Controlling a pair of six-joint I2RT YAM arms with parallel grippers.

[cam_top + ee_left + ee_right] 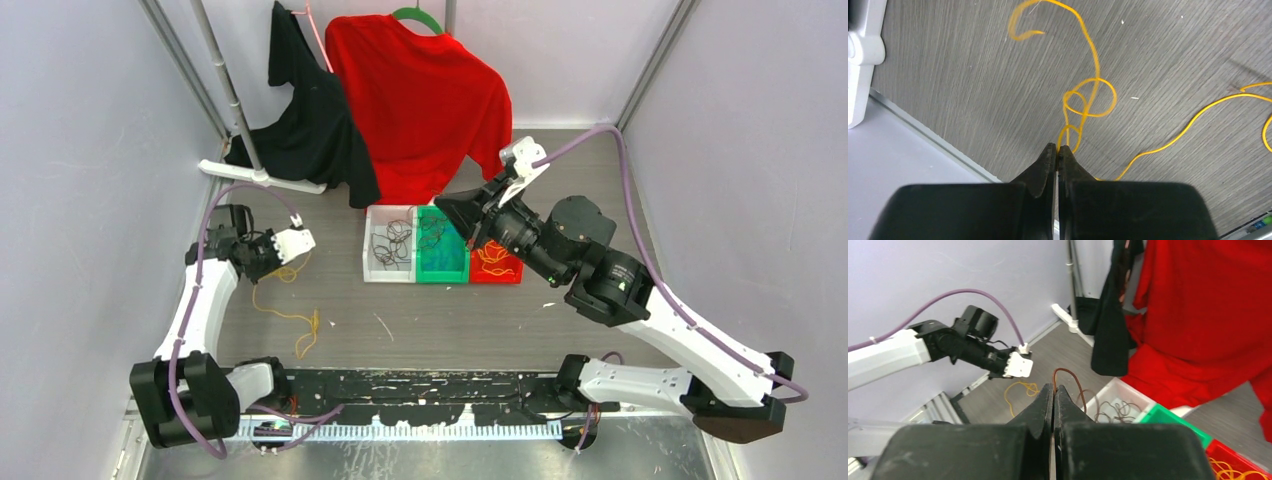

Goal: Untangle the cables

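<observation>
Fingertips pressed together, the left gripper (1056,150) pinches an orange-yellow cable (1091,95) just above the grey wood-grain table (1173,60), near its left edge. Just beyond the tips the strand crosses itself in a small knot of two or three loops, and a long tail trails away across the table toward the arm bases. Across the workspace, the right gripper (1053,390) is likewise closed, a dark brown cable (1070,375) arching out of its tips and dropping toward the white bin (390,279). That bin holds more dark strands, the green bin (443,277) beside it a few dark ones, and the red bin (497,277) a heap of orange-yellow ones. A red shirt (420,100) and a black garment (310,120) hang behind the bins.

The cables look feather-light and limp, far thinner than a finger, with just enough spring to hold a curl. They are likely to slide through a loose pinch and to drag neighbouring strands along when lifted. The best hold on the orange-yellow one is probably close to the knot, on a free run of strand rather than on a crossing, so that a pull opens the loops instead of tightening them. The brown one seems best held near its end and lifted slowly clear of the pile.
</observation>
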